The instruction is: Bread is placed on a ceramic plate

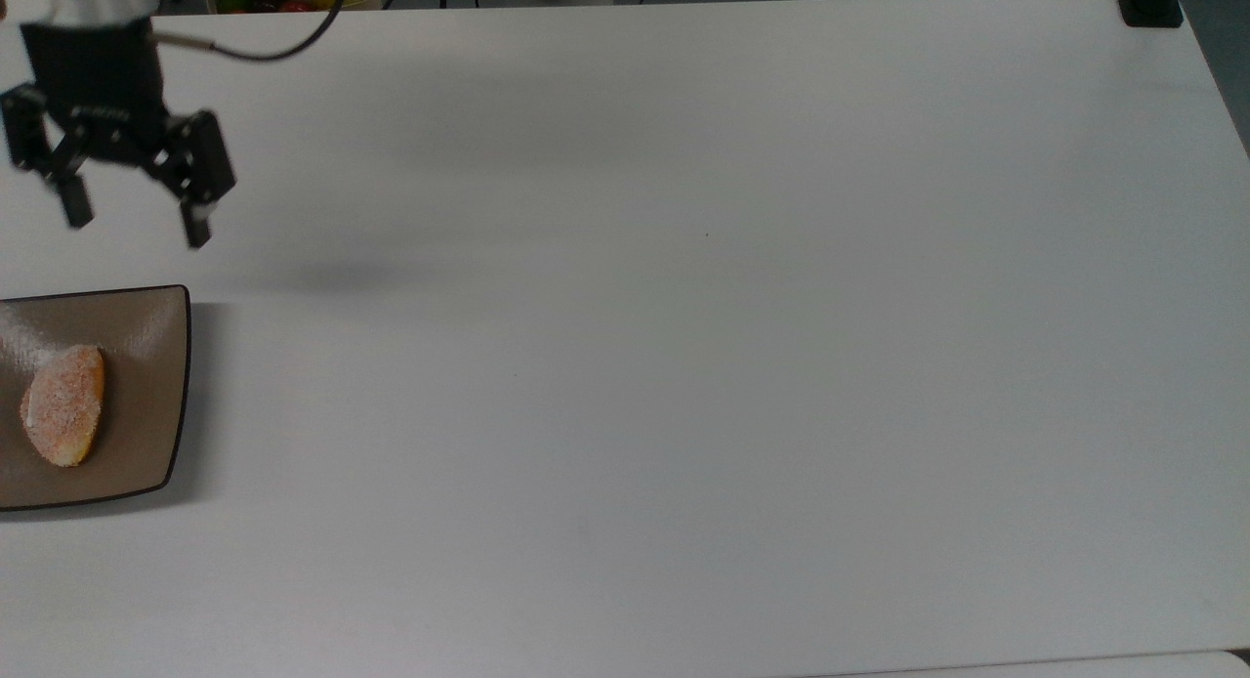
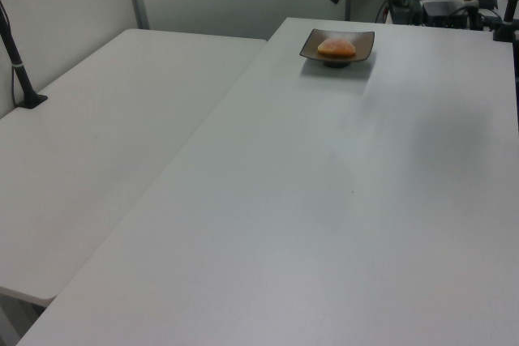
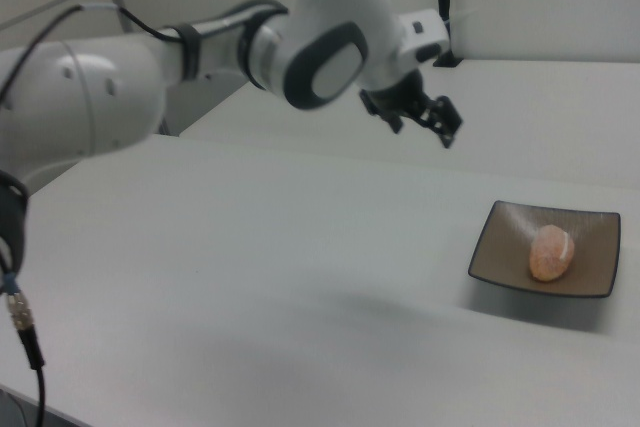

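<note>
Well, the bread point(image 1: 62, 404) lies flat on the ceramic plate point(image 1: 156, 326), apart from my gripper point(image 1: 132, 224), whose fingers stand spread and empty. In the top view the gripper hangs above the white table point(image 1: 684, 365), beyond the plate's upper edge; the bun's long axis runs roughly up-down. I judge the placing done.

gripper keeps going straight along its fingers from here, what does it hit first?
Most likely the glossy taupe-brown square plate with the orange-tan bun. The open black gripper points down at a slant, toward the plate; depth is uncertain.
</note>
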`<state>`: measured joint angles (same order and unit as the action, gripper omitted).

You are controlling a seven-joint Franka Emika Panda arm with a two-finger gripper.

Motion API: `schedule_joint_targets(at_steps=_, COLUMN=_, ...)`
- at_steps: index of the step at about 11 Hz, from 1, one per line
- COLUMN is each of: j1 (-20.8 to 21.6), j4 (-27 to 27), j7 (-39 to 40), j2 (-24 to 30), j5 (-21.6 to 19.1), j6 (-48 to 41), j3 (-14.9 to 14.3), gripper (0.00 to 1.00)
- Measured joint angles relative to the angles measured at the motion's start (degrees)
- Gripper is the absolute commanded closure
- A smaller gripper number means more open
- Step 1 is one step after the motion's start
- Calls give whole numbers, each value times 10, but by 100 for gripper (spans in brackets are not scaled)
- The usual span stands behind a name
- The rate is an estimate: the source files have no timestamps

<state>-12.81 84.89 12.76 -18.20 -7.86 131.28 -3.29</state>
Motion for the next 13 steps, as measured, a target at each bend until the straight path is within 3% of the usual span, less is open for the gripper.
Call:
schedule_joint_targets(at_steps=4, j1=43, j4=4, j7=-147, j2=116, j5=0, j6=-275, j3=1, gripper=0)
schedule_joint_targets(at_steps=8, j1=107, j4=16, j7=-188, j2=205, j5=23, j6=-481, j3=0, gripper=0)
schedule_joint_targets(at_steps=11, j1=180, j4=54, j7=-193, j2=239, j5=40, j6=-496, j3=1, gripper=0)
schedule_joint_targets(at_steps=13, j1=201, j4=71, j7=-188, j2=242, j5=43, j6=-467, j3=1, gripper=0)
